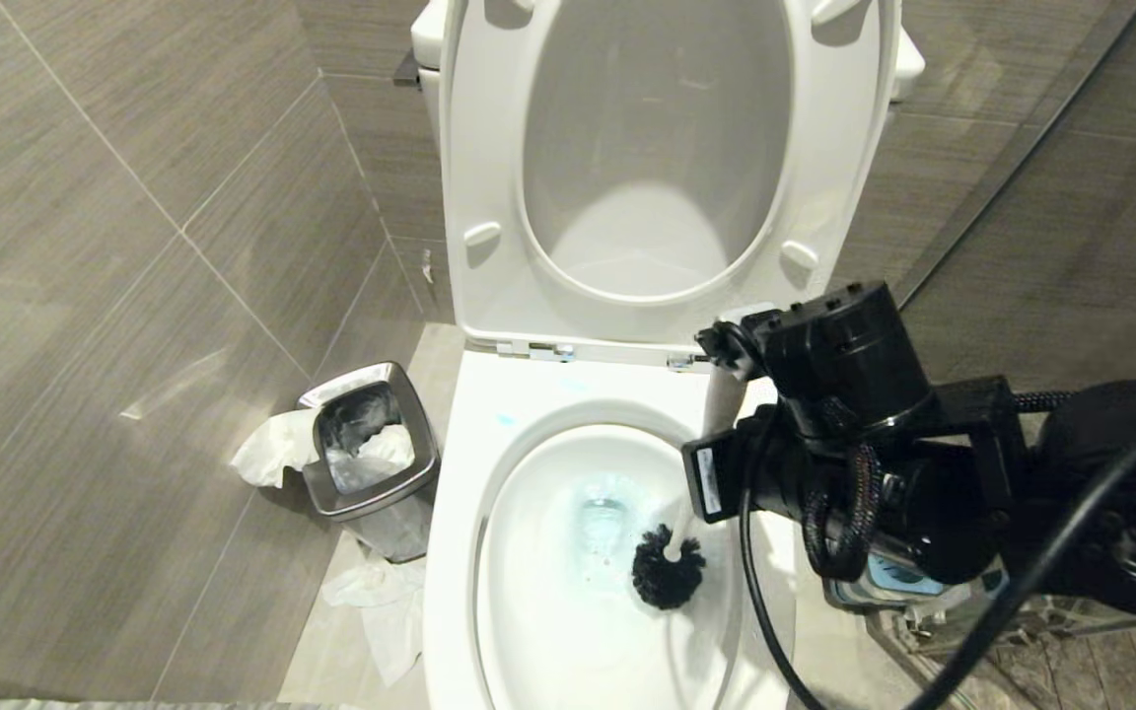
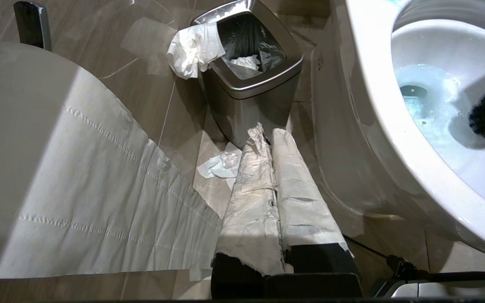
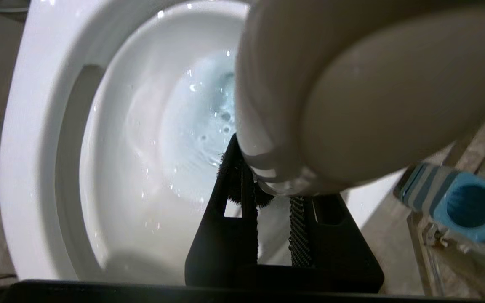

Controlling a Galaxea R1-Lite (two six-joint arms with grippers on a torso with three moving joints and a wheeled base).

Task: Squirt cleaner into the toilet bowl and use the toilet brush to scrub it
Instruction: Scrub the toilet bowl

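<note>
1. Cleaner (image 1: 600,498) is already in: a pale turquoise tint sits around the drain at the bottom of the toilet bowl (image 1: 460,552), with a faint blue smear on the rim near the hinge. I judge the squirting step done.
2. Scrubbing is under way. The toilet brush (image 1: 669,577) is inside the basin, its black bristle head low on the basin's right-hand wall, just beside the tinted water; whether the bristles press on the ceramic I cannot tell.
3. The right gripper (image 3: 274,219) pinches the brush's light-grey handle between its ribbed fingers; the flattened handle end fills much of the right wrist view. The wrist hangs over the bowl's right rim.
4. The left gripper (image 2: 274,202) is parked low beside the toilet, its paper-wrapped fingers pressed together, holding nothing, pointing toward the steel waste bin (image 2: 251,80).
5. Left to do, as I judge: work the far, left and near walls and under the rim, then put the brush away. The blue-and-grey brush holder (image 3: 463,206) stands on the floor to the right of the toilet.
6. Room: seat and lid (image 1: 647,148) stand upright behind, so the basin is open from above. The handle leans close to the right rim; sweeping left has the most free space. Loose tissue (image 1: 371,602) litters the floor by the bin, away from the working arm.
</note>
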